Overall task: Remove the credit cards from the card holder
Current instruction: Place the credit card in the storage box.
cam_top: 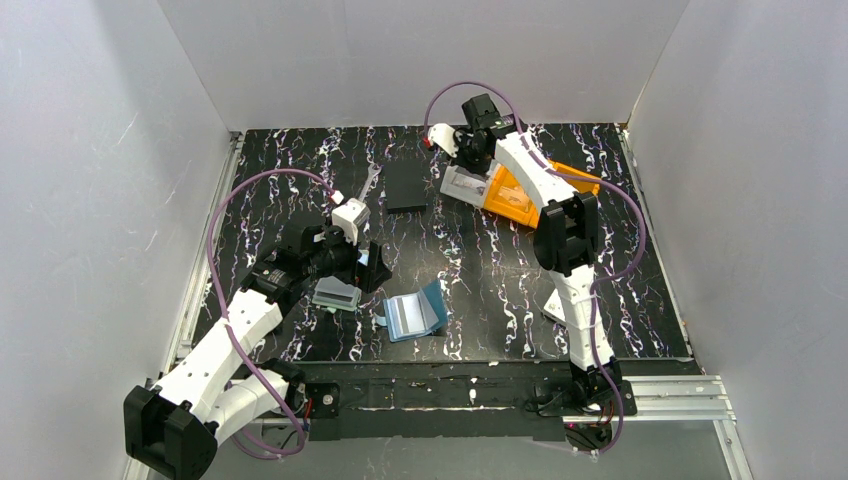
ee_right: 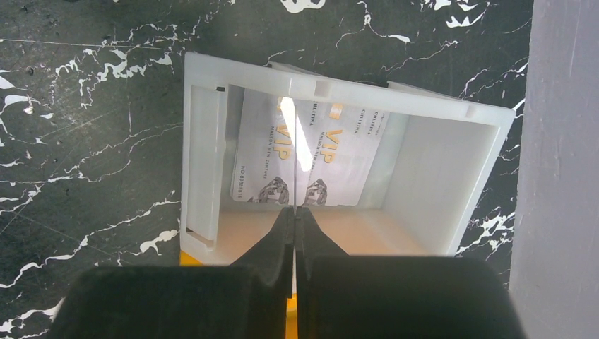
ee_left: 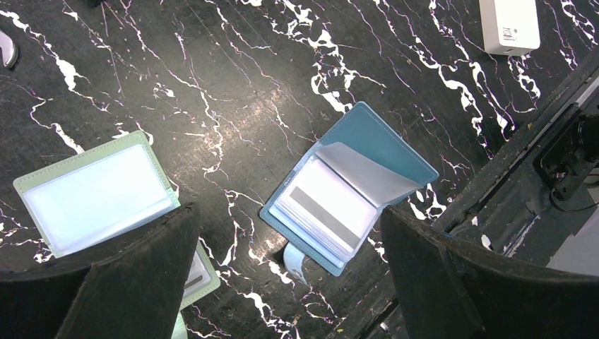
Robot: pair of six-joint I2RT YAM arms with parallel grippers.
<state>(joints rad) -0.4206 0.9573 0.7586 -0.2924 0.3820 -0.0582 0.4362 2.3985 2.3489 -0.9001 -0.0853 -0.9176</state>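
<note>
Card holder open by table's near edge, left gripper spread wide, empty, right gripper pinching card over white box

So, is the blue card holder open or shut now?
Open. The card holder lies spread on the table, one clear leaf lifted, and a card with a grey stripe shows in its pocket.

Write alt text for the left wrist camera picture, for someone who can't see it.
An open blue card holder lies on a black marbled table below the open left gripper, a striped card in its clear pocket. A green card holder lies at the picture's left; a white box sits at top right.
</note>
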